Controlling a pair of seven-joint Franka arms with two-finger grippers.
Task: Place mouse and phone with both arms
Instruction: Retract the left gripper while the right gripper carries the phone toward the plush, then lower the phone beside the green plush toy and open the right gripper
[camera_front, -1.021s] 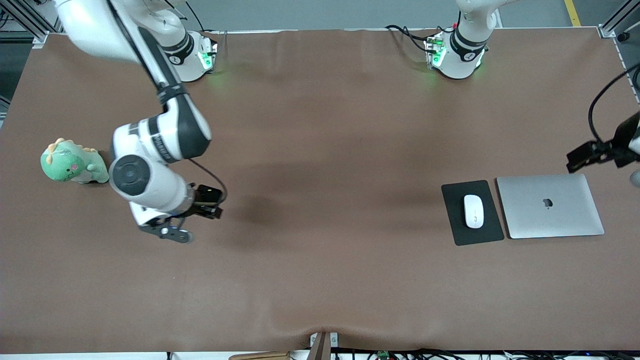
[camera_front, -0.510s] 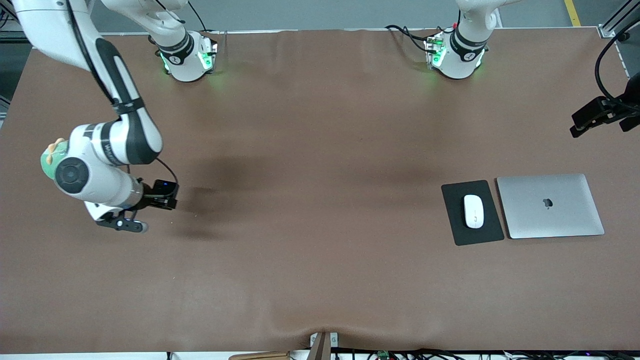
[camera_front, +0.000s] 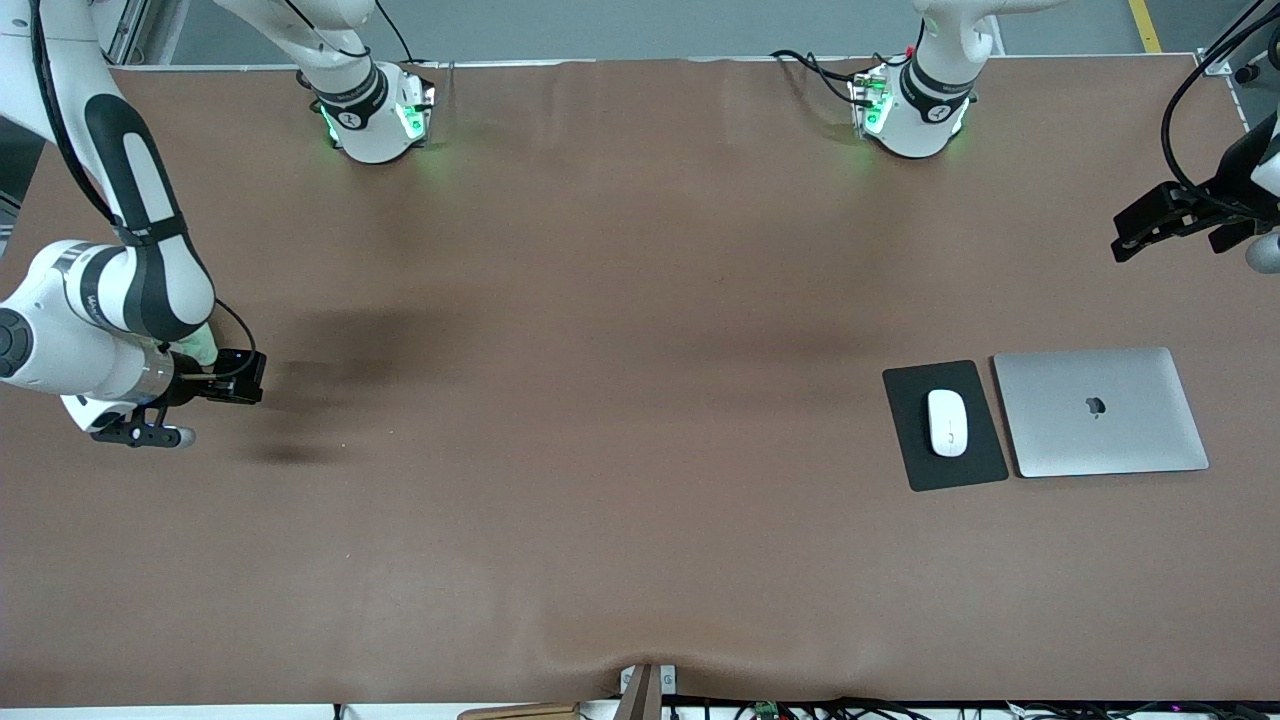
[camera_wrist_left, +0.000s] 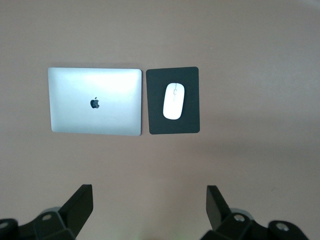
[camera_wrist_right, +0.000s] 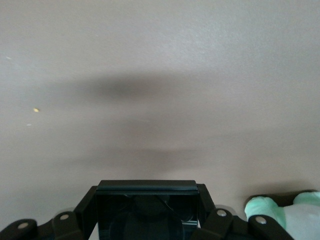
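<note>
The white mouse (camera_front: 947, 422) lies on a black pad (camera_front: 915, 455) toward the left arm's end of the table; it also shows in the left wrist view (camera_wrist_left: 173, 100). My left gripper (camera_front: 1150, 225) hangs open and empty over the table's edge at that end, its fingers (camera_wrist_left: 80, 202) wide apart. My right gripper (camera_front: 235, 378) is shut on the black glossy phone (camera_wrist_right: 146, 210) and holds it over the table at the right arm's end, beside the plush dinosaur.
A closed silver laptop (camera_front: 1100, 410) lies beside the pad, on the side toward the table's end; it shows in the left wrist view too (camera_wrist_left: 95, 101). The green plush dinosaur (camera_wrist_right: 280, 212) is hidden under the right arm in the front view. The brown table cloth (camera_front: 620, 400) is bare in the middle.
My right arm has carried the phone from nearer the middle toward its own end of the table and now covers the dinosaur. My left gripper has shifted a little near the table's edge.
</note>
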